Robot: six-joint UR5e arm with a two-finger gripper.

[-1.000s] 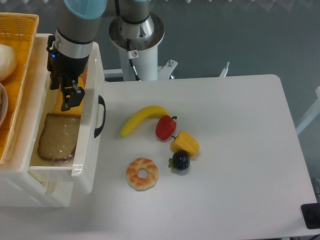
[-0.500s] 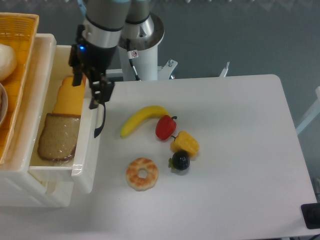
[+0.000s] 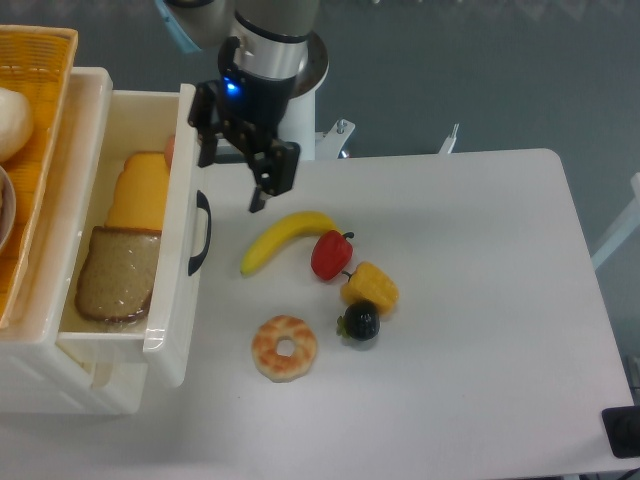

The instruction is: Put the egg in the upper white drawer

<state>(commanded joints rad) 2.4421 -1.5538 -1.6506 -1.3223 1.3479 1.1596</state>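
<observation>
The upper white drawer stands pulled open at the left, its black curved handle facing the table. The egg shows as a small salmon-pink sliver at the drawer's far end, partly hidden behind the right wall. It lies beyond a yellow cheese slice and a brown bread slice. My gripper hangs open and empty just right of the drawer, above the table's back edge, apart from the egg.
On the table lie a banana, a red pepper, a yellow pepper, a dark round fruit and a ring-shaped bread. A wicker basket holding a white ball stands left of the drawer.
My gripper has risen out of the drawer and swung right, past its wall, to above the table. The egg now shows lying at the drawer's far end.
</observation>
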